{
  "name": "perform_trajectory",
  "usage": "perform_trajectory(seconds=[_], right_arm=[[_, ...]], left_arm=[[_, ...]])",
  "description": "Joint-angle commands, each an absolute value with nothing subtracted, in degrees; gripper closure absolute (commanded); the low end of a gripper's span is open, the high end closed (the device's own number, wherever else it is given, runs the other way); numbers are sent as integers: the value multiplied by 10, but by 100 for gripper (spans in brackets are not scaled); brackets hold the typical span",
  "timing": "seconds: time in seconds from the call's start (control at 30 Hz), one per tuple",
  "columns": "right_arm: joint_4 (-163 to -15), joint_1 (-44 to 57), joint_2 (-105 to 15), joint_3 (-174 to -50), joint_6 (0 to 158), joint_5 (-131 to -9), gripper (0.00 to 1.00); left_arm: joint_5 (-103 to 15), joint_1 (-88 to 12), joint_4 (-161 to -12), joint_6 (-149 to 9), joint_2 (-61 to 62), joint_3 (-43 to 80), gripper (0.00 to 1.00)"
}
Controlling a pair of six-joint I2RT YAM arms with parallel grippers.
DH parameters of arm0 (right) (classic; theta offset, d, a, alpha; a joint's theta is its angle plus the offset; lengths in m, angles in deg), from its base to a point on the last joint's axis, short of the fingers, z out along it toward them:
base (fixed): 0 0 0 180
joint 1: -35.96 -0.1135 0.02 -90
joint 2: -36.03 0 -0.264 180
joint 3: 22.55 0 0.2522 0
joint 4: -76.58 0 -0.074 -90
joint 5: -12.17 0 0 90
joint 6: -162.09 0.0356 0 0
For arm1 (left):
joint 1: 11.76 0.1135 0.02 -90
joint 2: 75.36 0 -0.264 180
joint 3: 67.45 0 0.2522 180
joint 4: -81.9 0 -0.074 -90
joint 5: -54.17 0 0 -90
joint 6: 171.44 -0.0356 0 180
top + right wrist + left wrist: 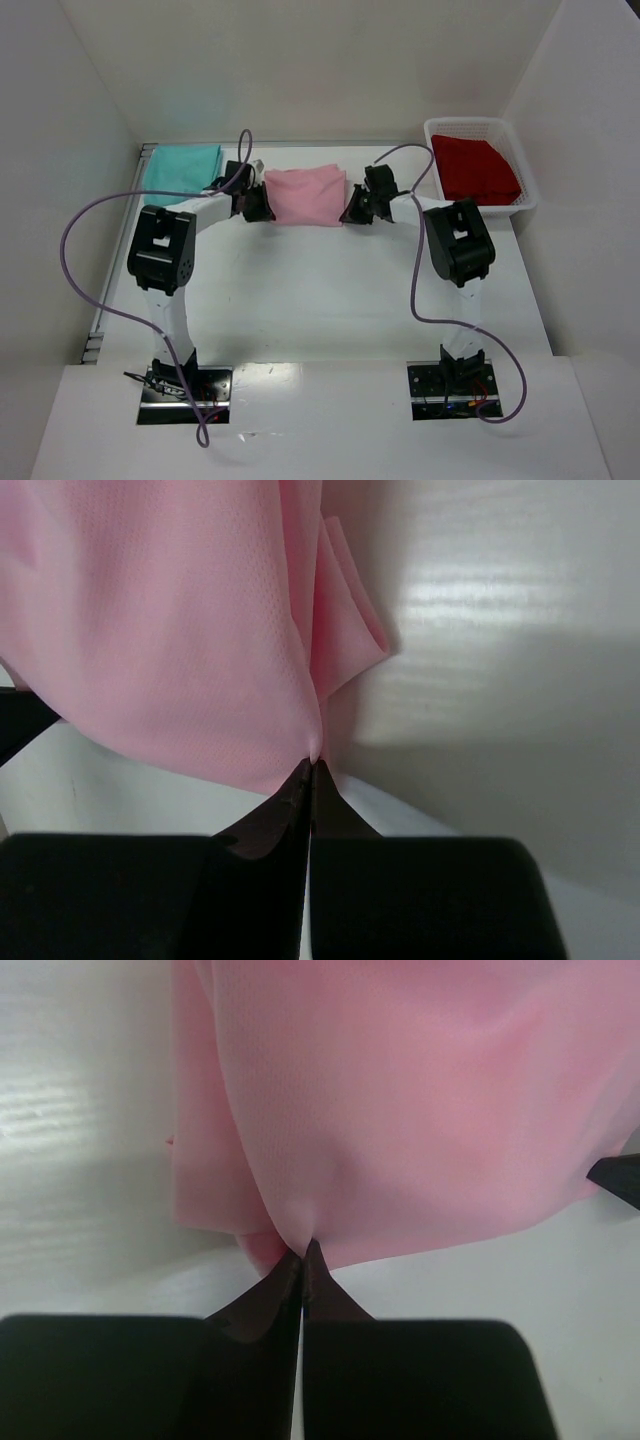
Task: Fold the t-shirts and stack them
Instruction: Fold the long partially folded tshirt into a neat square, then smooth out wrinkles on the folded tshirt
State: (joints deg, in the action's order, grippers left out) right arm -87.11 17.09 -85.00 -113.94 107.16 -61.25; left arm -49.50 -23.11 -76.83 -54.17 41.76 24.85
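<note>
A folded light pink t-shirt (304,197) lies at the back middle of the table. My left gripper (258,204) is shut on its left edge; in the left wrist view the pinched pink cloth (400,1110) rises from the gripper's closed tips (303,1252). My right gripper (356,207) is shut on its right edge; in the right wrist view the pink cloth (180,630) is pinched at the gripper's closed tips (312,762). A folded teal t-shirt (181,167) lies at the back left. A red t-shirt (478,168) lies in the basket.
A white mesh basket (527,195) stands at the back right, holding the red shirt. White walls close in the table at the back and both sides. Purple cables loop over both arms.
</note>
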Motion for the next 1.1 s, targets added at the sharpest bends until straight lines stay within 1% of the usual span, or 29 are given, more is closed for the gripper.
perform_trajectory(seconds=[0.0, 0.27, 0.37, 0.5, 0.67, 0.7, 0.73, 0.77, 0.8, 0.83, 0.87, 0.97, 1.03, 1.07], right_arm=[[-880, 158, -774, -1101, 1071, -618, 100], [-875, 151, -662, -995, 1071, -635, 100], [-861, 137, -608, -958, 1071, -647, 100], [-847, 125, -540, -913, 1071, -661, 100], [-827, 125, -504, -881, 1076, -679, 100], [-819, 125, -496, -881, 1076, -679, 99], [-814, 125, -496, -881, 1076, -684, 98], [-814, 125, -491, -881, 1076, -684, 94], [-807, 125, -490, -881, 1076, -693, 89], [-807, 125, -490, -881, 1071, -700, 79], [-807, 125, -490, -887, 1071, -700, 74], [-793, 125, -497, -918, 1065, -707, 63], [-788, 125, -502, -936, 1058, -714, 55], [-788, 125, -502, -956, 1058, -714, 47]], left_arm=[[-487, -247, -772, -526, 345, 219, 100], [-447, -309, -750, -494, 233, 121, 100], [-447, -328, -745, -476, 171, 54, 100], [-436, -346, -720, -463, 87, 2, 100], [-423, -372, -691, -446, 30, -35, 100], [-423, -372, -691, -446, 18, -35, 98], [-423, -380, -686, -438, 13, -40, 78], [-423, -386, -686, -438, 8, -40, 61], [-423, -387, -678, -438, 8, -40, 50], [-406, -387, -673, -433, 2, -40, 37], [-392, -387, -664, -433, -6, -34, 18], [-332, -387, -651, -433, -33, -1, 6], [-317, -387, -671, -447, -38, 5, 2], [-307, -387, -681, -455, -38, 21, 1]])
